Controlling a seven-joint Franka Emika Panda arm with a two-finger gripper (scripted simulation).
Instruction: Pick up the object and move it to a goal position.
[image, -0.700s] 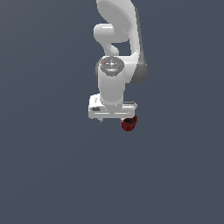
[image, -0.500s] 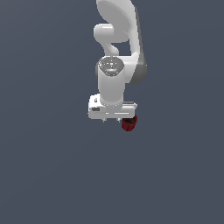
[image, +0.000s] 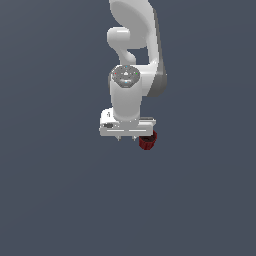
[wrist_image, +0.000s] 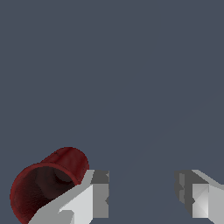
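All around us is a plain dark grey floor. Since a moment ago our arm has hardly moved, and our gripper (wrist_image: 142, 194) is only partly open with nothing between its fingers. The red cup (image: 147, 141) stands upright just outside one finger, on the exterior view's right, so we have not grabbed it yet.

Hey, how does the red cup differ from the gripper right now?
The red cup is dark red and round with a hollow inside; the gripper is white and grey with blocky fingers. The cup is narrower than the gripper. The cup lies outside one finger, while the gap between the fingers holds nothing. Both sit low over the same grey surface.
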